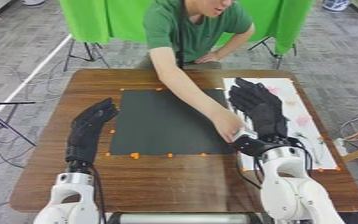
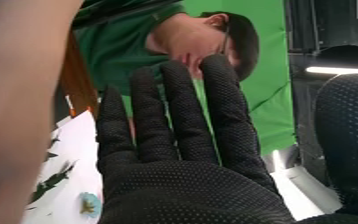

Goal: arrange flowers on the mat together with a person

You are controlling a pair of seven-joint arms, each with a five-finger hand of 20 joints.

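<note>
Right hand (image 1: 260, 111) over paper (image 1: 280, 86), left hand (image 1: 88, 131) beside mat (image 1: 149, 125), right fingers straight, left partly curled, both empty, person's hand (image 1: 228, 123) by right wrist

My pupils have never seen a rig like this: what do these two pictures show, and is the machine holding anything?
The machine is a robot with two white arms, each ending in a black-gloved hand. The head view looks down from its head at a brown wooden table. A dark, flat mat lies in the middle; on the robot's right is a white sheet with flowers, some pink.

The robot's left hand is beside the mat; its right hand is above the sheet. The right is open, the left half closed, and both hold nothing. A person's bare hand reaches across the mat to the robot's right wrist; whether they touch is unclear.

The other picture comes from a camera on that wrist, behind the open glove. A pale blue flower shows beside it.
</note>
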